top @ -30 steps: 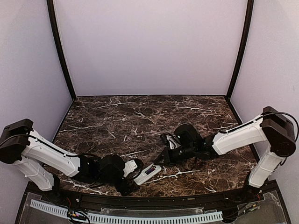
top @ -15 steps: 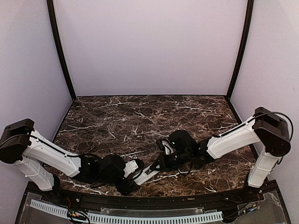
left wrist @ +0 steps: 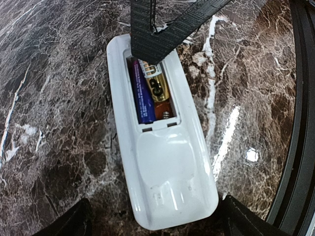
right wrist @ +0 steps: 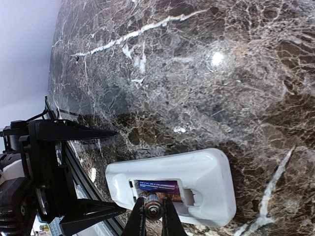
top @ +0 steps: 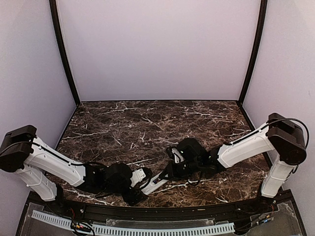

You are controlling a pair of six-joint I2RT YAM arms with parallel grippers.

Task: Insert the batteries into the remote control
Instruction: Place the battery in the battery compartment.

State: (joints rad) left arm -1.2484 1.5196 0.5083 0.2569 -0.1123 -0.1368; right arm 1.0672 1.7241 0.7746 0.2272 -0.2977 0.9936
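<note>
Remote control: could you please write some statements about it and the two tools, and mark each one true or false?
1. The remote control lies with its open battery compartment facing up. True.
2. The compartment is empty. False: a purple battery already lies inside.
3. The right tool grips a gold battery at the compartment. True.
4. The left tool is shut on the remote control. False: it is open, with one finger on each side of the remote's end.

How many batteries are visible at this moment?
2. A purple battery lies in the open compartment of the remote control; a gold battery sits beside it, its end pinched by the right gripper. No others show.
</note>
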